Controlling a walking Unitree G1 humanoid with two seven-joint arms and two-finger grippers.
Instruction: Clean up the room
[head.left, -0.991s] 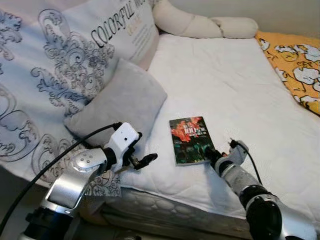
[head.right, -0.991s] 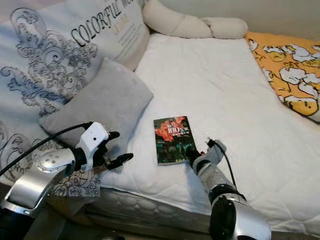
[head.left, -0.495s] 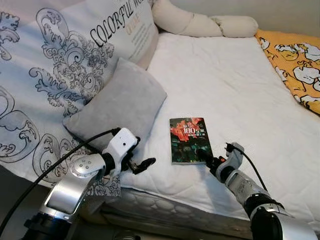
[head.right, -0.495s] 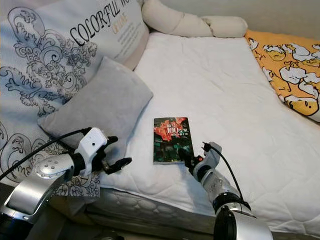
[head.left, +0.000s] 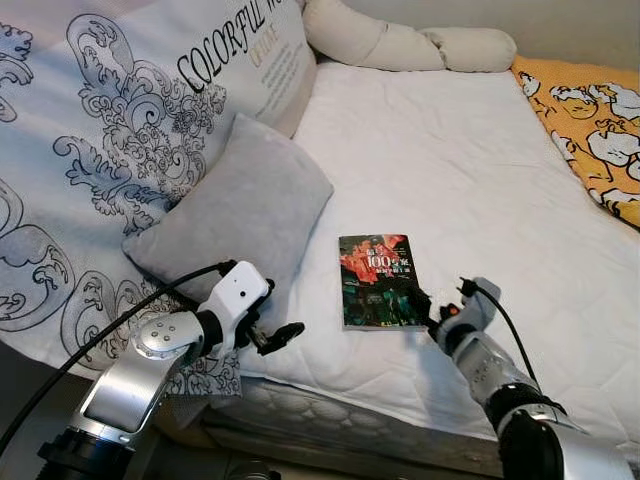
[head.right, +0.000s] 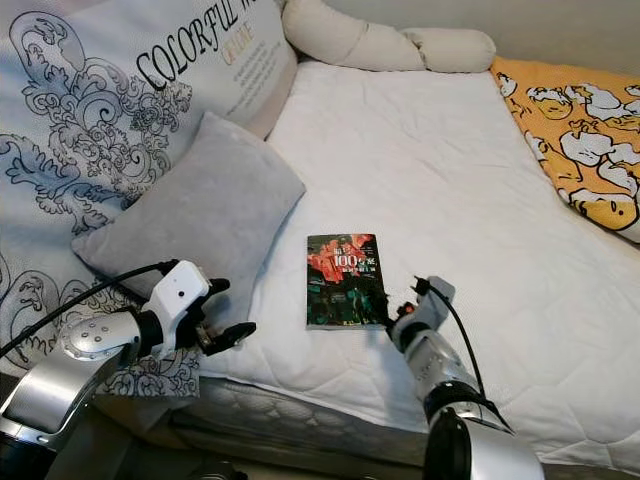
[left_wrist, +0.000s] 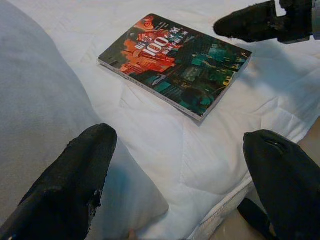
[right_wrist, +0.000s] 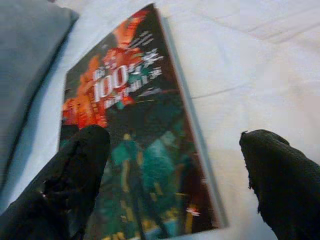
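Glossy and stiff, the paperback book (head.left: 379, 281) lies flat on the white mattress (head.left: 470, 180) beside the grey cushion (head.left: 235, 215). Right gripper (head.left: 425, 306), fingers spread, straddles its near right corner; left gripper (head.left: 275, 335) hovers released. Light; best pinched along that edge.

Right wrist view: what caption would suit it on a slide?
Open right gripper straddles the near right edge of a book lying flat on the white bed.

White bed (head.left: 450, 170) (quilted), plain wall (head.left: 560, 20) behind.
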